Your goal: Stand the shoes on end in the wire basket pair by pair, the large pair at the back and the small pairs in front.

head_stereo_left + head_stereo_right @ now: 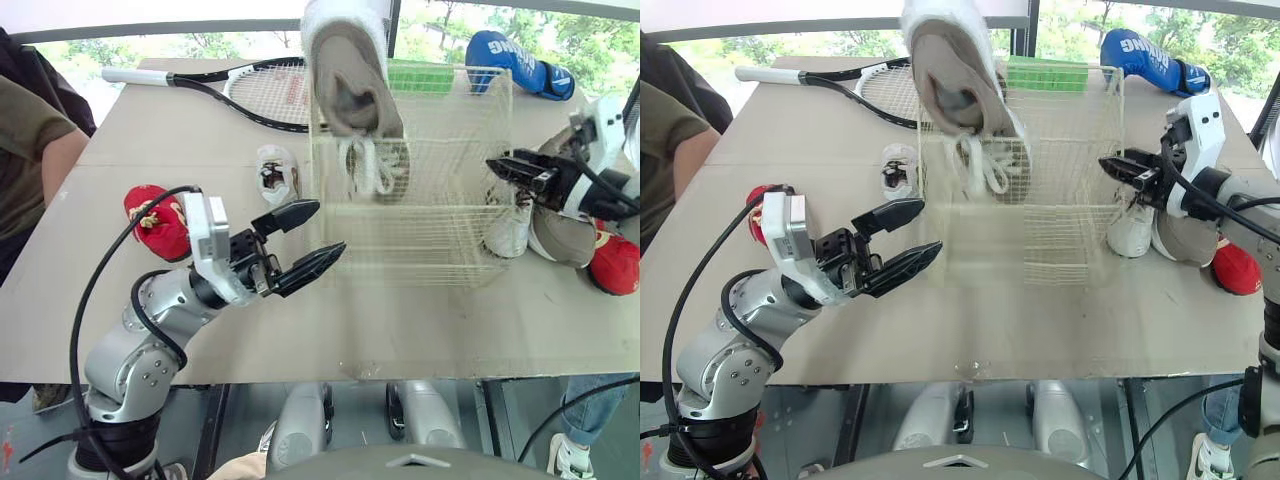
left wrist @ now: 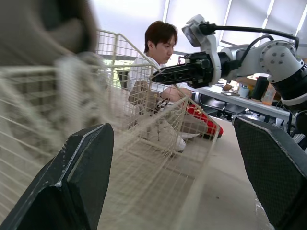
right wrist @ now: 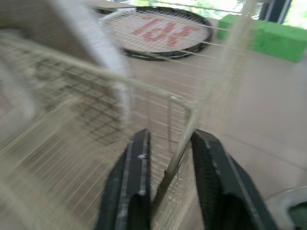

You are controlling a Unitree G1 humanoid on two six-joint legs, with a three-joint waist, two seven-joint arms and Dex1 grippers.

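Note:
The wire basket (image 1: 420, 206) stands mid-table. One large beige shoe (image 1: 352, 85) stands on end at its back left, laces hanging down. Its mate (image 1: 562, 238) lies outside to the right, beside a white shoe (image 1: 508, 230) and a red shoe (image 1: 614, 266). A small red shoe (image 1: 158, 222) and a small pale shoe (image 1: 277, 172) lie left of the basket. My right gripper (image 1: 503, 168) is at the basket's right rim, its fingers (image 3: 132, 191) closed around a rim wire (image 3: 184, 139). Empty and open, my left gripper (image 1: 312, 238) hovers at the basket's front left corner.
A tennis racket (image 1: 262, 92) and a green box (image 1: 420, 76) lie behind the basket, with a blue boxing glove (image 1: 520, 62) at the back right. A person (image 1: 30, 130) sits at the table's left edge. Bare tabletop (image 1: 400, 330) runs along the front.

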